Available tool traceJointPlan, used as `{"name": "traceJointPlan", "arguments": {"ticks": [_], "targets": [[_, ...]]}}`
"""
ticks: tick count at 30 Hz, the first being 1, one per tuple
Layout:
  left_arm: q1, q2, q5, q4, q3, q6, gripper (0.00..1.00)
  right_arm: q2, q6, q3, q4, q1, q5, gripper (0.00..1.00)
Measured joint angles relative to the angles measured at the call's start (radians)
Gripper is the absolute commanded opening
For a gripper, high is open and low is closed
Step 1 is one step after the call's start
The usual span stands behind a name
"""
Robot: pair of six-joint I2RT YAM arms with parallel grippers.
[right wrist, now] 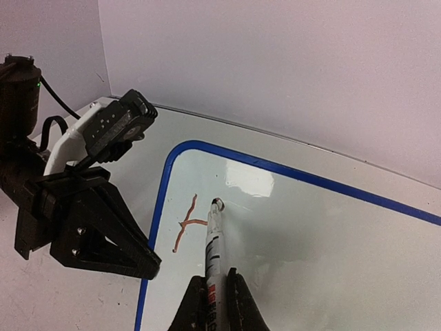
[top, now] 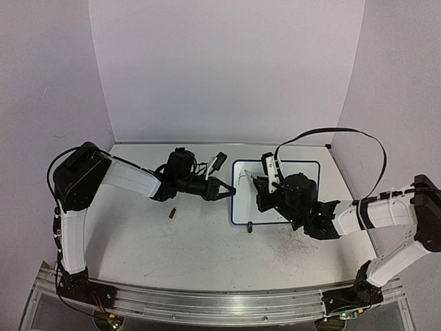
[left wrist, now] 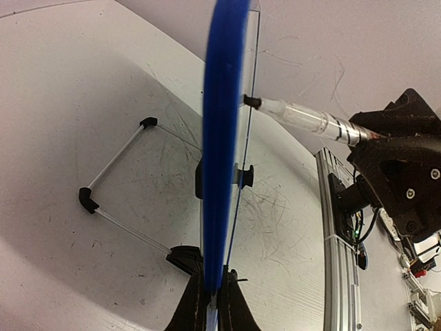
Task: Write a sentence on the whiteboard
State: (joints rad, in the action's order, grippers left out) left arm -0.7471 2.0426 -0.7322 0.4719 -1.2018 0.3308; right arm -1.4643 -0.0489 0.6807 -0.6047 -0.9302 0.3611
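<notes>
The whiteboard (top: 309,172), blue-framed, lies tilted on the table. My left gripper (top: 231,191) is shut on its left frame edge (left wrist: 220,138), seen edge-on between the jaws in the left wrist view. My right gripper (right wrist: 215,303) is shut on a clear-barrelled marker (right wrist: 214,241), and the marker's tip (left wrist: 252,102) touches the board face. Of the sentence, two crossing reddish-brown strokes (right wrist: 185,224) stand near the board's left edge, just left of the tip. From the right wrist view, the left gripper (right wrist: 148,265) is seen clamping the frame.
A white wire stand (left wrist: 114,162) with black corner pieces sticks out behind the board. A small dark-red piece (top: 173,213) lies on the scuffed tabletop left of the board. A black clip foot (top: 249,227) sits at the board's near edge. Walls close off three sides.
</notes>
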Motion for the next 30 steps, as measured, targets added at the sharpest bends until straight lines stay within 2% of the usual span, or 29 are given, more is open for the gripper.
{"name": "traceJointPlan", "arguments": {"ticks": [30], "targets": [[0.0, 0.0, 0.003, -0.001, 0.001, -0.001, 0.0, 0.011, -0.081, -0.064, 0.041, -0.023, -0.035, 0.0]]}}
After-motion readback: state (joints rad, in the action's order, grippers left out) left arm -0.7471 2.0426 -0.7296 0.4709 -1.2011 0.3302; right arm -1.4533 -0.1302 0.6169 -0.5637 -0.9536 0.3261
